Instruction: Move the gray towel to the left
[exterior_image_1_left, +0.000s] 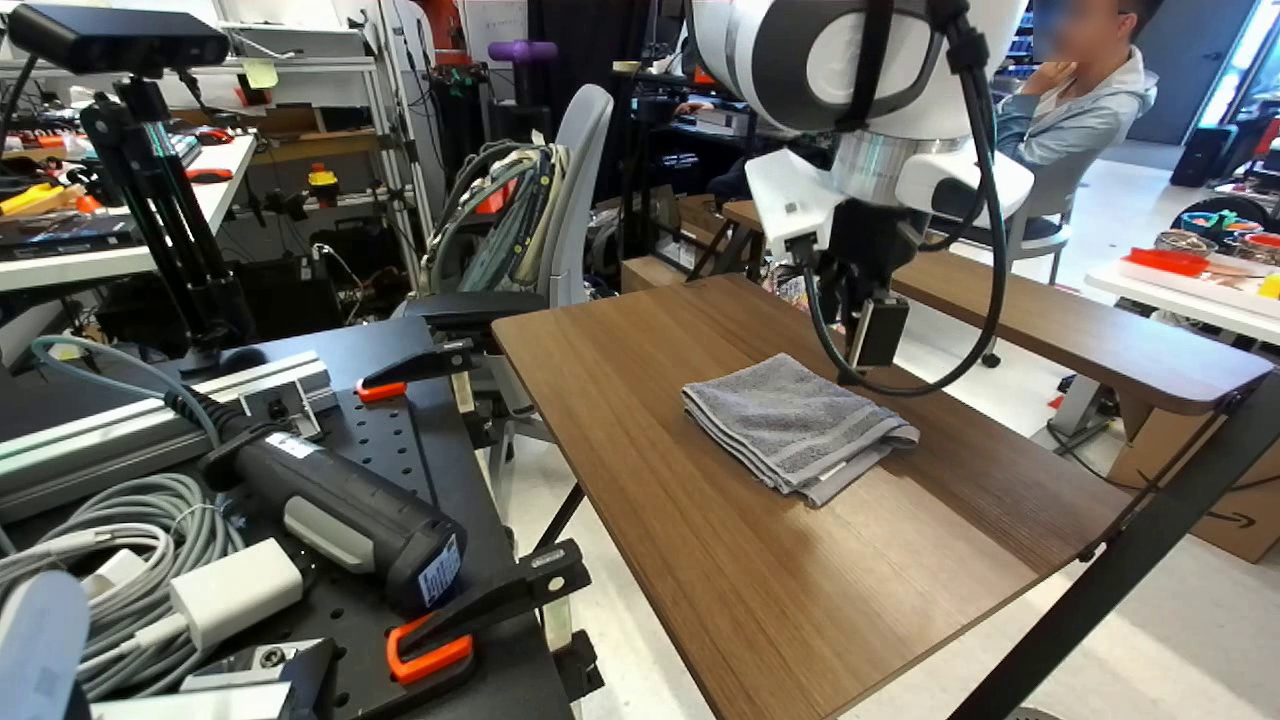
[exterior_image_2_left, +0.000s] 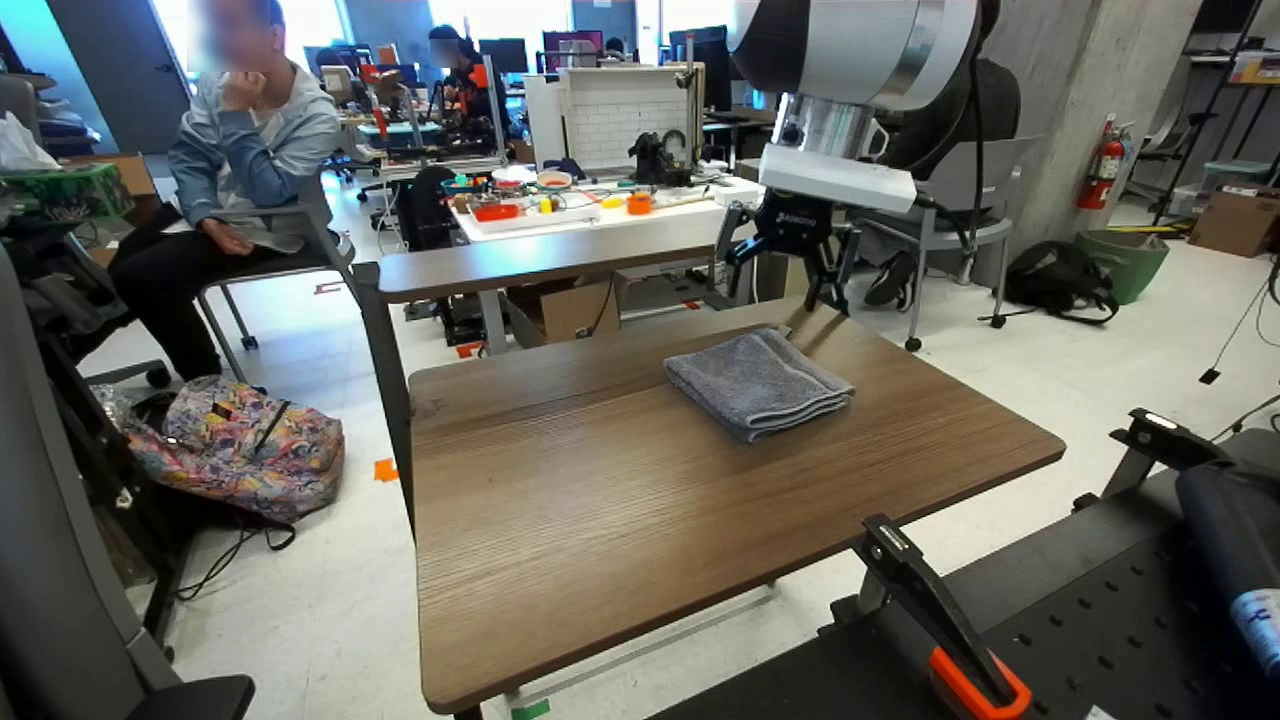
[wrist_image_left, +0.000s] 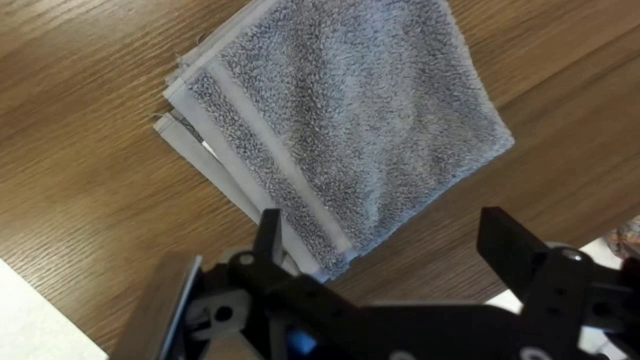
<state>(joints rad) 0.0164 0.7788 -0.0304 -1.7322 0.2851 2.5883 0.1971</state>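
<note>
The gray towel (exterior_image_1_left: 795, 420) lies flat and folded on the brown wooden tabletop (exterior_image_1_left: 640, 380); it also shows in an exterior view (exterior_image_2_left: 755, 380). In the wrist view the towel (wrist_image_left: 360, 115) fills the upper middle, its layered, banded edge facing lower left. My gripper (exterior_image_1_left: 868, 345) hangs above the table near one side of the towel, apart from it. It also shows in an exterior view (exterior_image_2_left: 785, 285), fingers spread and pointing down. In the wrist view the gripper (wrist_image_left: 381, 215) is wide open with nothing between its fingers; the left finger overlaps the towel's lower corner in the picture.
A narrow raised wooden shelf (exterior_image_2_left: 560, 262) runs along one long side of the table, held by a dark metal post (exterior_image_2_left: 385, 390). A black perforated bench (exterior_image_1_left: 400, 450) with clamps and a handheld tool stands near another side. A seated person (exterior_image_2_left: 255, 150) is beyond the table.
</note>
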